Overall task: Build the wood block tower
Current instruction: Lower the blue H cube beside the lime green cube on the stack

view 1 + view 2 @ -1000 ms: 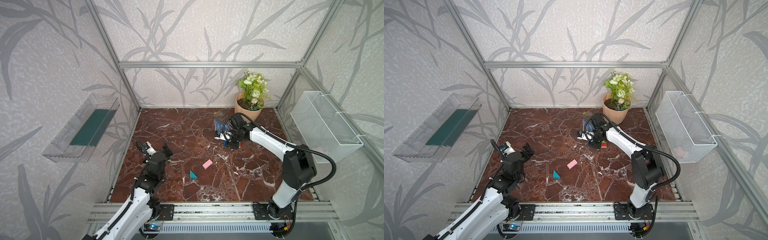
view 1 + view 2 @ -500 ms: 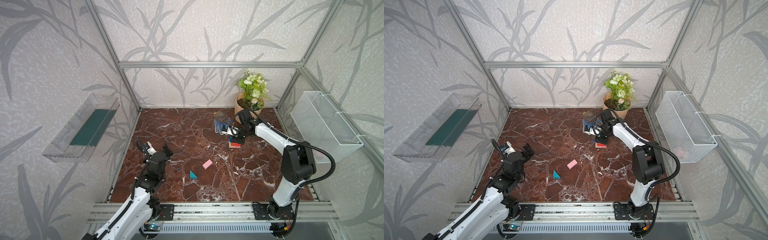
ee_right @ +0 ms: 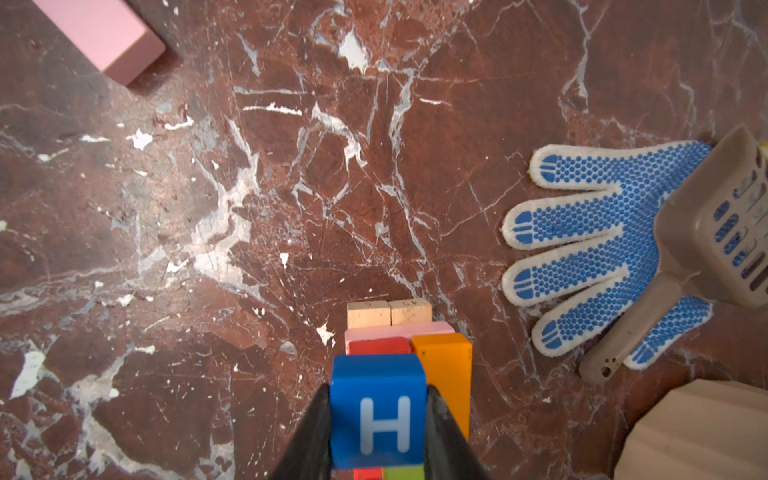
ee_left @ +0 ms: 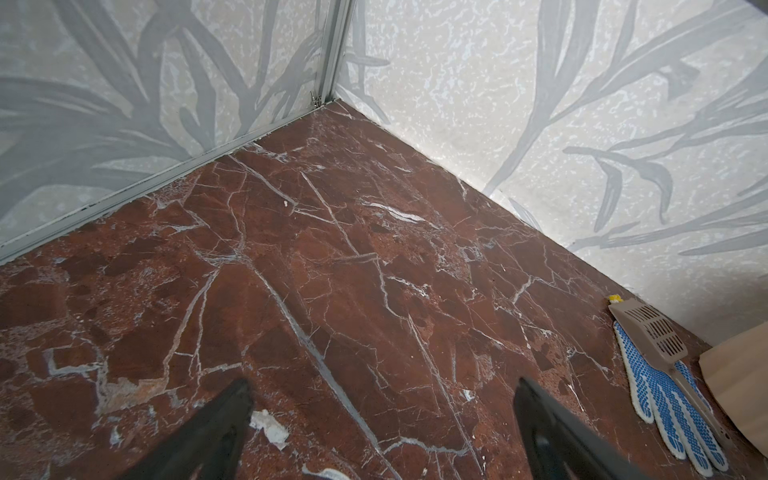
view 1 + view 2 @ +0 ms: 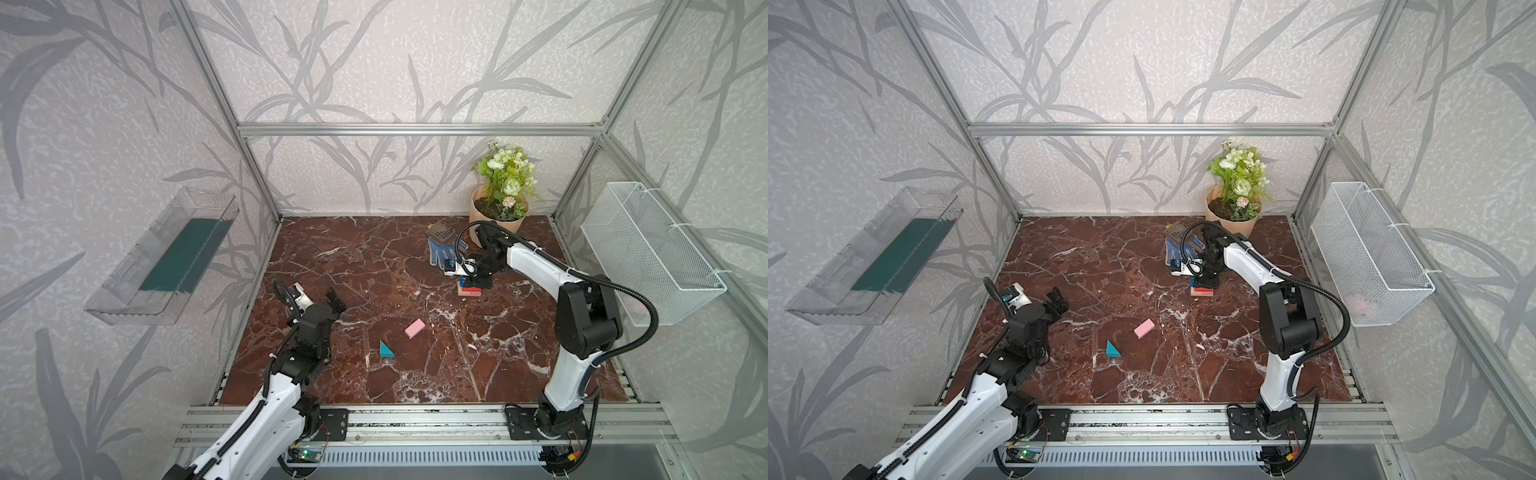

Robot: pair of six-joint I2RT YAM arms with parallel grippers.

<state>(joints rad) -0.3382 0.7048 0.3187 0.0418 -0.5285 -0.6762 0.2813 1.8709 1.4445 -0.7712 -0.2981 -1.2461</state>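
Drawn back toward the flowerpot point(image 5: 476, 217) within 1 second, right gripper point(image 3: 378, 390) poised over the tower point(image 5: 467, 292) beside the glove point(image 5: 442, 251), pinching the blue "H" cube point(image 3: 377, 415). Lower straight, seat flat, release slowly without nudging. Left gripper point(image 4: 382, 384) spread wide, idle; pink block point(image 5: 414, 328), teal wedge point(image 5: 385, 350) loose mid-table.

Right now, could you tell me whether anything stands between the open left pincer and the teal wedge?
Nothing visible does: only bare table lies between the left pincer and the teal wedge; the pink block sits aside.
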